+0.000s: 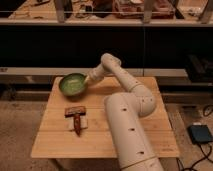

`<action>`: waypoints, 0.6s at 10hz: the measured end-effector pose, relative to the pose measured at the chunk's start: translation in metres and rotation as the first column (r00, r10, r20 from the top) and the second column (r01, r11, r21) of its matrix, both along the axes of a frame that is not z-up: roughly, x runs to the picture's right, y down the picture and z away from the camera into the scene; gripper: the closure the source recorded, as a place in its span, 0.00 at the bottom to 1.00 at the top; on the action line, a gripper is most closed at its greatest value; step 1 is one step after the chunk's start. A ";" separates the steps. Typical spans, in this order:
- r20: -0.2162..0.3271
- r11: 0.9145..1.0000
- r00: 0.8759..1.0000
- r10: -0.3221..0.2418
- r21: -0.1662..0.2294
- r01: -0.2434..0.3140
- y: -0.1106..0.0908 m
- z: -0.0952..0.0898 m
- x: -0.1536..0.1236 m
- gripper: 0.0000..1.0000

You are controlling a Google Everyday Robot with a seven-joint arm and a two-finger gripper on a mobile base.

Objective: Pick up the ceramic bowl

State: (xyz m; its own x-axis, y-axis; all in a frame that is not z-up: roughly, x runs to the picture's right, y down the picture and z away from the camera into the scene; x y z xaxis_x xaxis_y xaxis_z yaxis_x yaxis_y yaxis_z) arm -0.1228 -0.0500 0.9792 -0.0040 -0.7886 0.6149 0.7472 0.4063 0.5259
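The ceramic bowl (72, 84), round, green and shallow with a darker rim, is at the back left of the wooden table (55, 140). My gripper (88, 80) is at the bowl's right rim, at the end of the white arm (122, 80) that reaches in from the right. The contact between gripper and rim is visible, though blurry. I cannot tell whether the bowl rests on the table or is slightly off it.
A brown bar and a reddish item lie on a white napkin (76, 119) left of the arm's base. A dark shelf unit (125, 45) runs behind the table. A dark blue box (200, 134) with cables sits on the floor at right.
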 end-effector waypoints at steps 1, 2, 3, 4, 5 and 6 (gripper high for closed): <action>0.015 1.000 1.000 0.000 0.007 0.000 -0.006 -0.008 -0.001 0.85; 0.035 1.000 0.999 0.001 0.014 -0.002 -0.014 -0.019 -0.003 0.85; 0.052 1.000 0.999 -0.002 0.021 0.001 -0.021 -0.030 -0.005 0.85; 0.066 1.000 0.998 -0.012 0.028 0.010 -0.027 -0.040 -0.007 0.85; 0.072 0.999 0.997 -0.027 0.033 0.024 -0.032 -0.049 -0.008 0.85; 0.072 0.999 0.997 -0.036 0.036 0.033 -0.033 -0.052 -0.009 0.85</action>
